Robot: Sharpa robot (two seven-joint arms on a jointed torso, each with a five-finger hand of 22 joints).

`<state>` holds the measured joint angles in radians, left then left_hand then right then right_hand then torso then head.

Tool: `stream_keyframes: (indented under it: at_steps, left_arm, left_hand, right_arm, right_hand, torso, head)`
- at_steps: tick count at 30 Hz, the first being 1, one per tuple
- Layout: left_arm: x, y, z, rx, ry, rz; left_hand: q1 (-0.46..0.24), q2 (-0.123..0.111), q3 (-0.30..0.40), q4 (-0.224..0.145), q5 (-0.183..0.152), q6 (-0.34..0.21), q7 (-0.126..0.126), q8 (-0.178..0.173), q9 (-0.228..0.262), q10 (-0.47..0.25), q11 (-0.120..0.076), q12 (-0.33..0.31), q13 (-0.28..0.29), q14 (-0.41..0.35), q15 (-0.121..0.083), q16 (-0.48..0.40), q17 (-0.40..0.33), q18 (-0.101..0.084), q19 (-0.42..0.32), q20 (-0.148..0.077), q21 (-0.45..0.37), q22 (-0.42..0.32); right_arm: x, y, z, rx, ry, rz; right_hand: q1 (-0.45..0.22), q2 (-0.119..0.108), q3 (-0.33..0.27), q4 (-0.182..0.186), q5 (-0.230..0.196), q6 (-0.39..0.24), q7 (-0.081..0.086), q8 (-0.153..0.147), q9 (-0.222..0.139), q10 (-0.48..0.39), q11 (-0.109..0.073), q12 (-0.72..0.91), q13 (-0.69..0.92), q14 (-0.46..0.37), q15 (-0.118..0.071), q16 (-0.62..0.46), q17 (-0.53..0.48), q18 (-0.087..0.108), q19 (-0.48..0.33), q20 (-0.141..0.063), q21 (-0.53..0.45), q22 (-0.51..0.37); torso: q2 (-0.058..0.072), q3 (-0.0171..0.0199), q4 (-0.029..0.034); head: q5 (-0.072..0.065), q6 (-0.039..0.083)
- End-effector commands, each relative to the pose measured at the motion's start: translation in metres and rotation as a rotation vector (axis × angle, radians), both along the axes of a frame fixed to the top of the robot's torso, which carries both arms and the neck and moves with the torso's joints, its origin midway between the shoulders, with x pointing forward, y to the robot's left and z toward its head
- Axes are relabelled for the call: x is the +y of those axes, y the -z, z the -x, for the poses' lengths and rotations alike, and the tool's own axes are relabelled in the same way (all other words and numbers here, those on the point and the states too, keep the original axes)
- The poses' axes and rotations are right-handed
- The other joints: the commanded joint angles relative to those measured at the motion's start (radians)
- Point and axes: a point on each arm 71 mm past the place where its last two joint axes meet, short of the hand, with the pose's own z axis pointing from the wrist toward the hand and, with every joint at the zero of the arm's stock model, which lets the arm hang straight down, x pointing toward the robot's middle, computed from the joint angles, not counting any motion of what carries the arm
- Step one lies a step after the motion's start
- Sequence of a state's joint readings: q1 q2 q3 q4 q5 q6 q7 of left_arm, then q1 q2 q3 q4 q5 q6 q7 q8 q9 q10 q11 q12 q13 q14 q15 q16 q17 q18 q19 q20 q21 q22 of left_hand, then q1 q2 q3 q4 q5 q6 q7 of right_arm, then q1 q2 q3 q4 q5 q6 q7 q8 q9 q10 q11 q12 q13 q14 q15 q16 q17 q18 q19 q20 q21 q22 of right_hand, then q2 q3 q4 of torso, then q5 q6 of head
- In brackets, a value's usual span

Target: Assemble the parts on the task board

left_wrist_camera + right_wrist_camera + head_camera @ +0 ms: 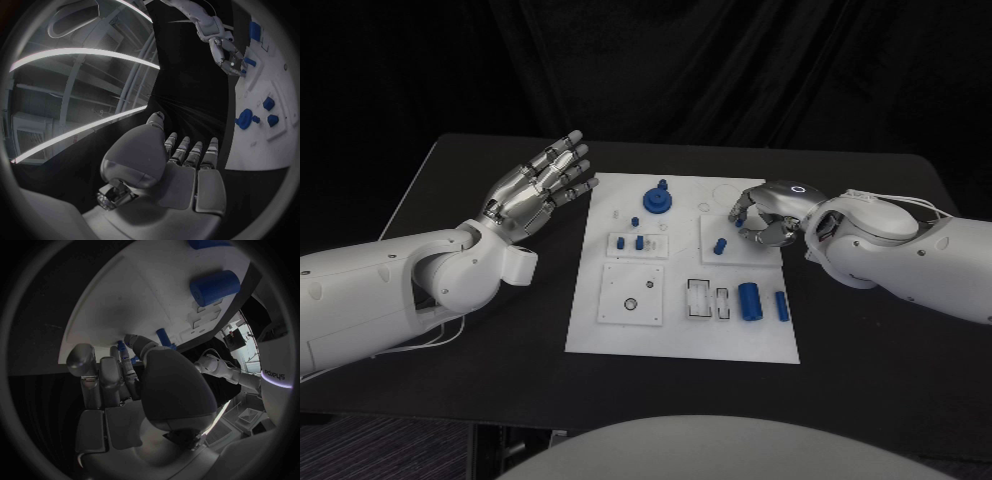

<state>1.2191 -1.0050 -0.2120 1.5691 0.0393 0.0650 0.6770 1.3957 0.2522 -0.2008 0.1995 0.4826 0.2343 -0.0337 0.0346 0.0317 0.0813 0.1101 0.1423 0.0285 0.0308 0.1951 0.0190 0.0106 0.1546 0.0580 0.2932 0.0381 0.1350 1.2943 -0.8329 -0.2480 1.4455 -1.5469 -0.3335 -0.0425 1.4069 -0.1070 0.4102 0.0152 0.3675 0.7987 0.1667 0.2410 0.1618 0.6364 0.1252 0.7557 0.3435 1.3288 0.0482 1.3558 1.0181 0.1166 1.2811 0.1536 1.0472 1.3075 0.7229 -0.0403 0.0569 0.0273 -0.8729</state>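
The white task board [678, 338] lies mid-table. On it are a blue gear-like part [658, 201], small blue pegs [630, 241], another peg [720, 245] and two blue cylinders [750, 300]. My right hand [766, 216] hovers over the board's far right panel with its fingers curled in. In the right wrist view, slivers of a small blue part [120, 345] show between the thumb and fingers of my right hand [128, 375], which seem to pinch it. My left hand [540, 188] is raised left of the board, fingers spread and holding nothing.
Black table [473, 180] surrounds the board on all sides. The board [262, 142] carries raised white panels with slots and holes [633, 297]. A large blue cylinder [214, 287] lies nearer to me than the right hand. Black curtain stands behind the table.
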Motion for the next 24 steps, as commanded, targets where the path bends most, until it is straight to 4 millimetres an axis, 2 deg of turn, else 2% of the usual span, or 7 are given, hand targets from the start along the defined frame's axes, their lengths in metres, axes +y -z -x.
stream_keyframes:
  at_steps: [1,4,6,10,12,19,24]
  left_arm:
    - [0.0039,-0.0103,0.0009,-0.134,-0.047,0.088]
    - [0.0039,-0.0095,0.0005,-0.130,-0.047,0.084]
    - [0.0037,-0.0089,0.0002,-0.127,-0.047,0.082]
    - [0.0035,-0.0073,0.0000,-0.122,-0.046,0.080]
    - [0.0033,-0.0064,0.0000,-0.120,-0.046,0.079]
    - [0.0036,-0.0034,0.0007,-0.109,-0.043,0.076]
    - [0.0038,-0.0004,0.0017,-0.098,-0.042,0.073]
  left_hand:
    - [0.001,-0.001,0.003,-0.007,0.006,0.006,0.005,-0.001,0.002,0.003,0.008,0.006,0.001,0.005,0.005,0.007,0.002,0.011,0.000,-0.001,-0.002,0.004]
    - [0.003,0.000,0.005,-0.011,0.008,0.012,0.010,0.000,0.003,0.005,0.010,0.008,0.001,0.006,0.007,0.008,0.002,0.010,0.001,-0.001,-0.001,0.005]
    - [0.013,-0.001,0.016,-0.028,0.018,0.021,0.021,0.001,0.004,0.008,0.017,0.012,0.002,0.010,0.013,0.011,0.003,0.007,0.007,0.000,0.002,0.010]
    - [0.023,-0.007,0.033,-0.056,0.046,0.028,0.029,0.002,0.005,0.011,0.021,0.015,0.003,0.015,0.018,0.016,0.004,0.001,0.015,0.001,0.006,0.015]
    - [0.022,-0.007,0.039,-0.063,0.056,0.031,0.032,0.002,0.005,0.013,0.023,0.017,0.003,0.020,0.021,0.019,0.006,-0.001,0.020,0.001,0.008,0.020]
    - [0.018,-0.007,0.048,-0.072,0.063,0.037,0.037,0.003,0.006,0.015,0.026,0.019,0.003,0.026,0.026,0.024,0.007,-0.006,0.027,0.001,0.012,0.025]
    - [0.014,-0.008,0.054,-0.078,0.066,0.044,0.045,0.004,0.007,0.015,0.029,0.020,0.003,0.030,0.031,0.028,0.008,-0.010,0.032,0.002,0.014,0.028]
  right_arm:
    - [0.0017,0.0000,0.0000,-0.011,-0.014,-0.024]
    - [0.0025,0.0012,-0.0013,-0.008,-0.014,-0.024]
    - [0.0027,0.0015,-0.0023,-0.010,-0.012,-0.025]
    - [0.0019,0.0022,-0.0049,-0.013,-0.007,-0.023]
    - [0.0012,0.0026,-0.0062,-0.013,-0.002,-0.020]
    - [0.0010,0.0038,-0.0089,-0.010,0.004,-0.013]
    - [0.0016,0.0044,-0.0094,-0.008,0.006,-0.011]
  right_hand:
    - [-0.004,0.007,0.009,0.002,0.003,-0.003,0.005,-0.002,0.002,0.011,0.002,-0.008,-0.003,-0.005,-0.001,-0.004,-0.004,0.006,-0.003,-0.002,-0.005,0.074]
    - [-0.009,0.014,0.013,0.004,0.003,0.011,0.010,0.005,0.006,0.023,0.000,-0.015,-0.011,-0.001,-0.003,-0.004,-0.001,0.005,0.000,-0.004,-0.002,0.076]
    - [-0.005,0.023,0.018,-0.002,0.003,0.048,0.010,0.027,0.018,0.044,-0.003,-0.023,-0.022,0.007,-0.006,-0.001,0.004,0.003,0.008,-0.007,0.005,0.079]
    - [0.007,0.032,0.023,-0.018,0.007,0.087,0.005,0.056,0.041,0.082,-0.010,-0.040,-0.041,0.017,-0.012,0.002,0.010,0.000,0.020,-0.012,0.018,0.085]
    - [0.018,0.041,0.027,-0.034,-0.008,0.102,-0.001,0.080,0.062,0.113,-0.015,-0.057,-0.058,0.021,-0.019,0.001,0.010,-0.002,0.026,-0.018,0.023,0.089]
    - [0.028,0.046,0.032,-0.053,-0.017,0.102,-0.003,0.099,0.085,0.147,-0.021,-0.076,-0.075,0.023,-0.023,-0.003,0.006,-0.002,0.029,-0.024,0.022,0.092]
    - [0.027,0.045,0.031,-0.055,-0.018,0.101,-0.004,0.102,0.088,0.152,-0.021,-0.078,-0.077,0.023,-0.023,-0.004,0.004,-0.002,0.029,-0.025,0.022,0.092]
  torso:
    - [-0.001,-0.0020,-0.0001]
    - [-0.001,-0.0022,0.0002]
    - [-0.002,-0.0035,0.0008]
    - [-0.001,-0.0033,0.0002]
    - [-0.001,-0.0036,-0.0001]
    - [-0.001,-0.0037,-0.0004]
    - [-0.001,-0.0044,0.0002]
  head:
    - [-0.002,0.000]
    - [-0.002,0.002]
    - [-0.002,0.009]
    - [-0.002,0.010]
    - [-0.002,0.009]
    - [-0.003,0.005]
    - [-0.003,0.005]
